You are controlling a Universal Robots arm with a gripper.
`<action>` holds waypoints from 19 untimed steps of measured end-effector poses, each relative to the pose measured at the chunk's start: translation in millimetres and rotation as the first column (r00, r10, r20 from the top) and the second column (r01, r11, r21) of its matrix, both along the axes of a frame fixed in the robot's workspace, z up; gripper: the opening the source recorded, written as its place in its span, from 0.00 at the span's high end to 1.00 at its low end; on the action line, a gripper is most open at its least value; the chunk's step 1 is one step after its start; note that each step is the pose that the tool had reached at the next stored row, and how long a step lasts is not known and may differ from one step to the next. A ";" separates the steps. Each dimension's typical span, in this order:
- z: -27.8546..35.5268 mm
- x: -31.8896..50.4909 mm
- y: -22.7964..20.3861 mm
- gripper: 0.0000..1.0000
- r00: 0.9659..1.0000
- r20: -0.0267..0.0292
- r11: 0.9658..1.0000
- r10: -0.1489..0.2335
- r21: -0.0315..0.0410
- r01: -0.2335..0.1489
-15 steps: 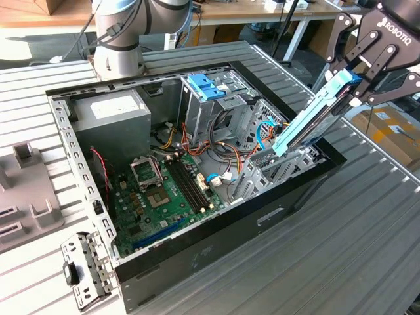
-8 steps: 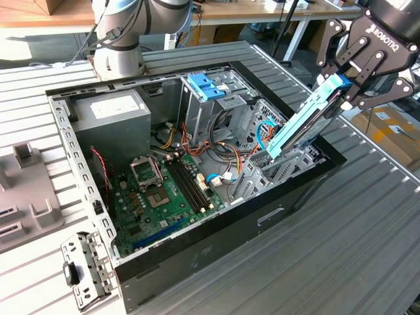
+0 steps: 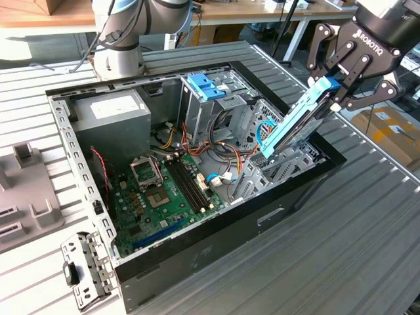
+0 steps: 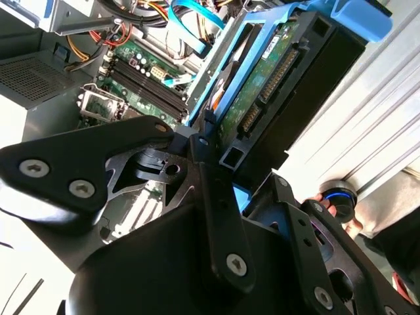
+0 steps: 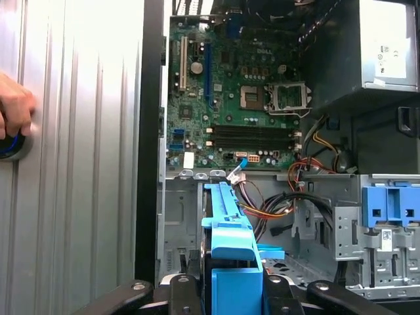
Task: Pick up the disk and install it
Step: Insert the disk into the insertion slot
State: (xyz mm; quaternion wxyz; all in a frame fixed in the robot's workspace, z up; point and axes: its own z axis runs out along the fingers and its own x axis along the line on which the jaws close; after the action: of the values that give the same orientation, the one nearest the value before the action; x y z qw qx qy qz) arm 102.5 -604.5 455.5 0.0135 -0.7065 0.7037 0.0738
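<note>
Fingers of the gripper (image 3: pixel 333 90) pinch the blue end tab of the disk (image 3: pixel 295 125), holding it steeply tilted, which I judge lets its lower end feed into the drive cage (image 3: pixel 289 167) at the exterior view's right of the open case (image 3: pixel 197 256). Beyond lie the motherboard (image 3: pixel 164 193) and, farthest, the grey power supply (image 3: pixel 108 115).

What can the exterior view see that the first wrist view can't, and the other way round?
Exterior view's own: the grey robot arm base and a loose silver metal bracket. First wrist view's own: a person's hand on a round blue-ringed knob. Shared: the black gripper shut on the dark flat disk with bright blue rails, the green motherboard, and the grey metal box with a white label.
</note>
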 end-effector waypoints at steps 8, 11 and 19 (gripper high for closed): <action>-11.7 -0.6 1.7 0.64 1.000 0.000 1.000 -0.001 0.002 0.001; -17.8 -1.4 3.6 0.64 1.000 0.000 1.000 -0.001 0.003 0.001; -34.0 -5.7 5.3 0.64 1.000 0.000 1.000 -0.001 0.003 0.001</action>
State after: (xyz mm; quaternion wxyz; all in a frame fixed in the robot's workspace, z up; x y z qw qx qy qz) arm 96.8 -599.2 421.5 0.0146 -0.7061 0.7040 0.0749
